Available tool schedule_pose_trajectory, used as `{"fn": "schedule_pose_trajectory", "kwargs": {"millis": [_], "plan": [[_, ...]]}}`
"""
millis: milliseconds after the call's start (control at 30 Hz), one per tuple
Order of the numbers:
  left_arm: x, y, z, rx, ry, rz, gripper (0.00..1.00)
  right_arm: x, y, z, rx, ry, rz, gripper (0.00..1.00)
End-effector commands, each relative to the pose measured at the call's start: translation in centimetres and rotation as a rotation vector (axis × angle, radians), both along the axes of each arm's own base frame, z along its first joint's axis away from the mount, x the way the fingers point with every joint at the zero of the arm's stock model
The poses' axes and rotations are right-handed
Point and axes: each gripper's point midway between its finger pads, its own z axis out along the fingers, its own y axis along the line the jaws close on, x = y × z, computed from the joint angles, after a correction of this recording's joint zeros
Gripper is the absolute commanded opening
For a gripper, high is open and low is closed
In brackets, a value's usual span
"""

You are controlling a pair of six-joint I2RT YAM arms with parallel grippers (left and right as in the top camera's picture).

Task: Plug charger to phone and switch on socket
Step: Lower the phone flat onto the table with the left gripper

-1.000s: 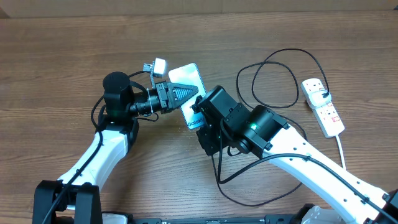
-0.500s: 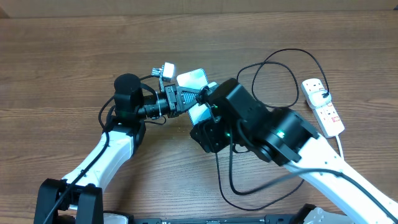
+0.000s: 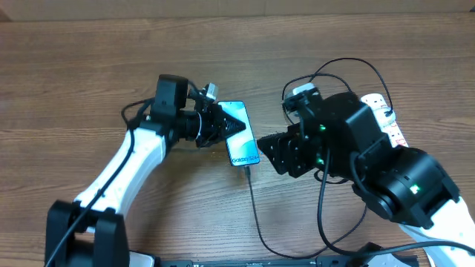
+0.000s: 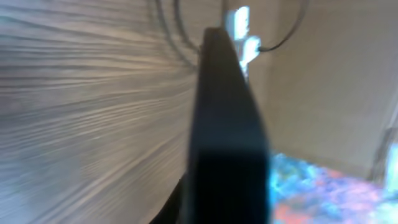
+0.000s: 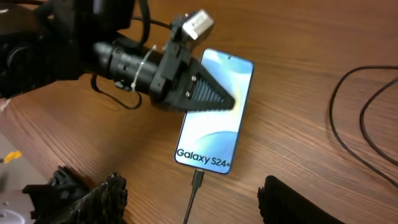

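Observation:
My left gripper holds the phone (image 3: 239, 141) (image 5: 214, 121) above the wooden table, screen up, "Galaxy S24" at its near edge. The charger's small black connector (image 5: 198, 179) sits in that edge, and its thin cable (image 3: 254, 208) runs toward the table front. My left gripper (image 3: 246, 128) (image 5: 230, 103) is shut on the phone, one pointed tip resting on the screen. The left wrist view shows those shut fingers (image 4: 221, 118) as a dark wedge beside the blurred wooden table. My right gripper (image 3: 276, 153) (image 5: 193, 208) stands open to the right of the phone, touching neither cable nor phone. The socket (image 3: 395, 127) is mostly hidden behind my right arm.
The black cable loops widely (image 3: 330, 74) on the table behind my right arm. A thicker black lead (image 3: 320, 215) hangs from my right arm near the front edge. A cardboard wall (image 3: 237, 6) runs along the far side.
My right gripper has opened and pulled back to the right, leaving the connector in the phone's edge. The phone and my left gripper have come down and turned.

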Motion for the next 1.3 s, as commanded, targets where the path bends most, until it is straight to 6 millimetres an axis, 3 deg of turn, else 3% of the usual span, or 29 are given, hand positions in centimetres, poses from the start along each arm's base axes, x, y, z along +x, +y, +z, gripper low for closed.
{"fn": "schedule_pose_trajectory", "kwargs": {"millis": [0,267,567,833,1000,1267], "plan": [[1.1,0.3,-1.1,0.109,-0.233,-0.207,0.05,0.6,-0.7,1.4,0.013,-0.043,-0.031,0.69],[-0.3,3.0,-7.5,0.122,-0.132,-0.330,0.04,1.0,-0.3,2.0,0.047,-0.055,-0.044,0.70],[0.5,7.3,-11.8,0.229,-0.108,-0.321,0.04,1.1,-0.2,2.2,0.052,-0.062,-0.045,0.74],[1.3,8.0,-13.0,0.293,-0.145,-0.331,0.06,1.1,-0.2,2.2,0.052,-0.062,-0.045,0.75],[1.4,8.0,-13.0,0.294,-0.137,-0.322,0.20,1.1,-0.2,2.2,0.052,-0.062,-0.045,0.79],[1.1,8.1,-13.1,0.297,-0.110,-0.314,0.28,1.2,-0.3,2.2,0.050,-0.063,-0.047,0.79]]}}
